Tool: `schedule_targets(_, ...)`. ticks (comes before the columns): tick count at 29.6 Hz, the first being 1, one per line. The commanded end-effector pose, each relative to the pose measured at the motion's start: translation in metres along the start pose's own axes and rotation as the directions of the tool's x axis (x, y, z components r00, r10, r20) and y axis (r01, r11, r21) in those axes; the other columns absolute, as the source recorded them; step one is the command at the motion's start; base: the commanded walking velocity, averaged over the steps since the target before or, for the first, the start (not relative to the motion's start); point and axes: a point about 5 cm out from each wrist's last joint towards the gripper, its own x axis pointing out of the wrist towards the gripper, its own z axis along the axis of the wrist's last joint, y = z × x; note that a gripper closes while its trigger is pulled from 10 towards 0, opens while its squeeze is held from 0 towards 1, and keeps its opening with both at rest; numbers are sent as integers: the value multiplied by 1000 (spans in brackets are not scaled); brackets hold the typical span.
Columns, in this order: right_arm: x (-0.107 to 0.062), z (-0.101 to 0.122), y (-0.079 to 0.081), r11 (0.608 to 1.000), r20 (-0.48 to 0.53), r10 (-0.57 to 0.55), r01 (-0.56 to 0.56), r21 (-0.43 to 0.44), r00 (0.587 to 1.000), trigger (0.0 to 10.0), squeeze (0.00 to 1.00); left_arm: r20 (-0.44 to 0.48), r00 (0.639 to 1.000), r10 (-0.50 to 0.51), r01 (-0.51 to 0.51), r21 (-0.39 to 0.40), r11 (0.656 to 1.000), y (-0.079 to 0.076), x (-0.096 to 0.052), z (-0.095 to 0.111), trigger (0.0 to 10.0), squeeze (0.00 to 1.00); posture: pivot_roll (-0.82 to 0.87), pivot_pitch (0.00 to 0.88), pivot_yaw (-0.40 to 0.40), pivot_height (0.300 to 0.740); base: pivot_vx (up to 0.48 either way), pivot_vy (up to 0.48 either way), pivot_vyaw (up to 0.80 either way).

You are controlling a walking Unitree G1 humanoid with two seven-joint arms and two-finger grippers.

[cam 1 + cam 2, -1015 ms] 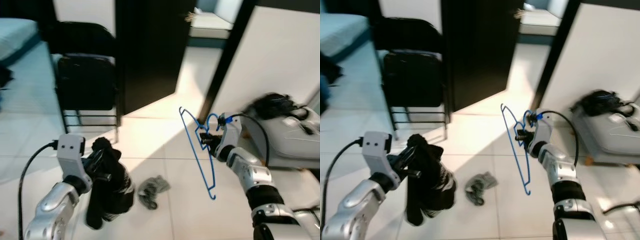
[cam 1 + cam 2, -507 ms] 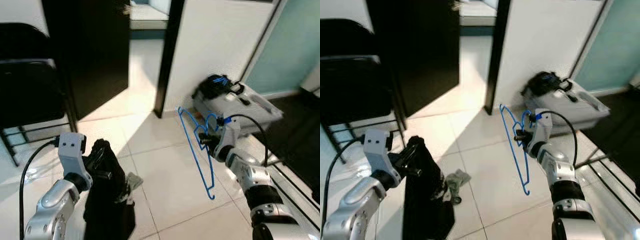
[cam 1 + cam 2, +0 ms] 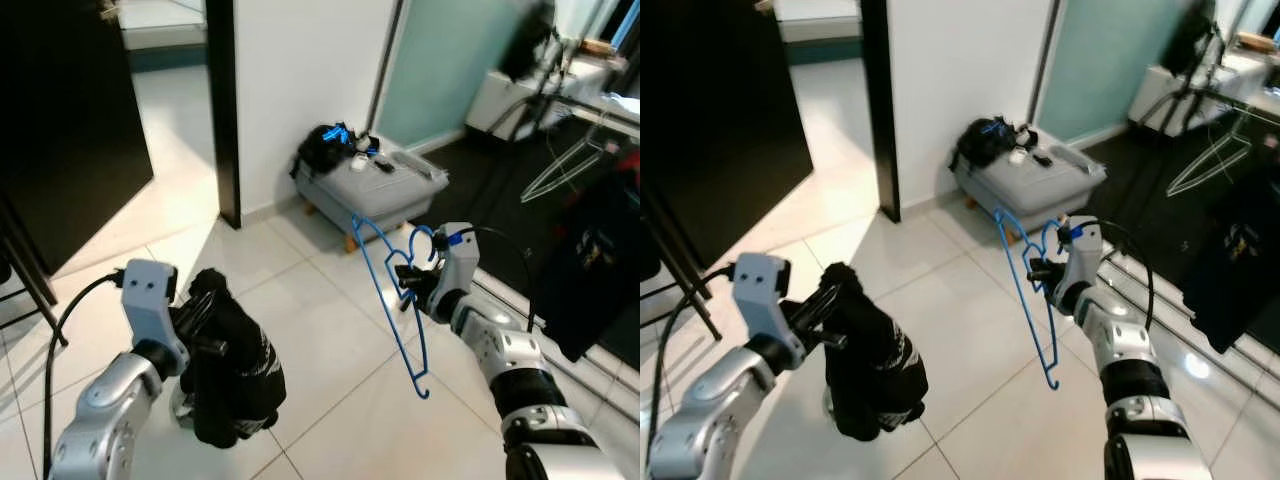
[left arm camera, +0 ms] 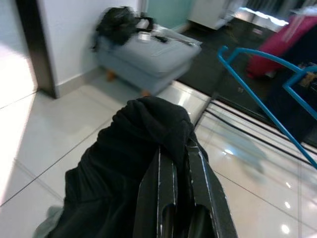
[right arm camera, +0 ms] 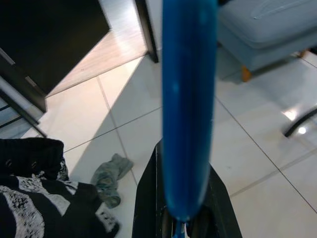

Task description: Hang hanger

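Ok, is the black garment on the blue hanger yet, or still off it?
Off it. The black garment hangs bunched from the left end effector, while the right end effector holds the blue hanger bare.

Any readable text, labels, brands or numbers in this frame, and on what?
None can be read.
Black garment held in the left gripper: white print, too blurred to tell whether it is lettering.
Dark garment hanging at the right: small pale mark, too small to read.
Blue hanger in the right gripper: no marking visible.
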Motion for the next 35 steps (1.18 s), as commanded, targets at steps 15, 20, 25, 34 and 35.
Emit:
schedule_targets(15,-2,3,4,997,20,73,-73,11,997,10000,0,-166,939,-301,283,870,404,-16,18,48,10000,0,-6,0,-49,740,0,0,-800)
schedule_targets(20,-4,6,9,989,62,144,-145,7,988,10000,0,-33,955,-294,117,955,272,-12,30,90,10000,0,-15,0,-41,740,0,0,-320)
schedule_targets(25,-19,19,12,951,164,305,-308,-8,938,10000,0,51,929,-367,69,949,307,-11,28,124,10000,0,-19,0,-31,740,0,0,0)
schedule_targets(34,-58,50,14,864,160,475,-425,-270,865,10000,0,121,864,-488,27,958,286,-6,12,167,10000,0,-24,0,-22,740,0,0,0)
schedule_targets(35,-62,54,14,855,181,484,-419,-307,856,10000,0,127,855,-502,17,962,272,-6,12,171,10000,0,-25,0,-24,740,0,0,0)
